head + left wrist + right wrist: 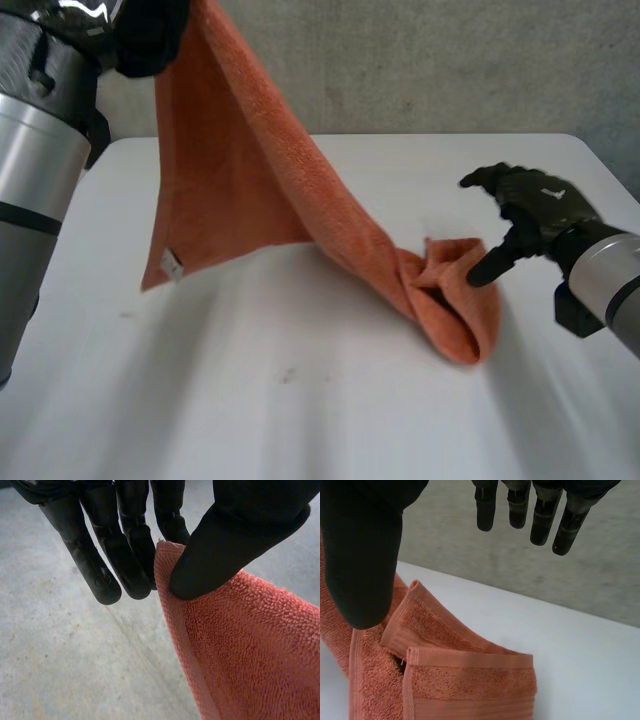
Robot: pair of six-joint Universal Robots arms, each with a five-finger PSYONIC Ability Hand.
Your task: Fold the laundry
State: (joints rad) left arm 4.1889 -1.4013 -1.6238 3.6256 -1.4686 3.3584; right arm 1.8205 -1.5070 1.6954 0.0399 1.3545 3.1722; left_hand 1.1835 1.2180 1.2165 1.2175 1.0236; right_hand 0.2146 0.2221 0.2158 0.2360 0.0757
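A white worktop stretched across the scene, rounded at its far right corner, with a small dark smudge near its front. Beyond its far edge lay a grey, speckled concrete surface.

An orange terry towel is raised by one corner and slants down in a taut sheet. A small white tag sits at its low hanging corner. Its other end lies bunched and folded over on the white tabletop.
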